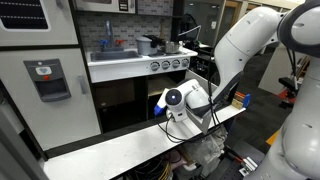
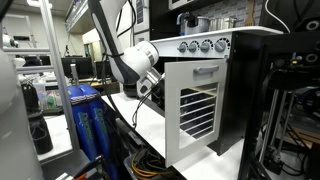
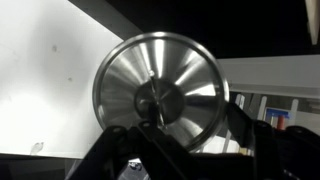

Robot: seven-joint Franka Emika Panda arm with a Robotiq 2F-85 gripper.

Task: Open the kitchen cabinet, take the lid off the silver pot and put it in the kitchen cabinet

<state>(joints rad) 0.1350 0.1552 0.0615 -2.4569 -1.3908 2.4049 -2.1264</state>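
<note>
The round silver lid fills the wrist view. My gripper is partly open, with the dark fingers rising from below on either side. In both exterior views the arm holds the gripper low in front of the toy kitchen. The kitchen cabinet stands open, its slatted white door swung outward and the dark interior under the knob row showing. The silver pot sits up on the counter, small and hard to make out.
A white tabletop runs in front of the kitchen below my gripper. The white fridge door with dispenser stands beside the cabinet. A sink with faucet is on the counter. Blue bins stand on the floor.
</note>
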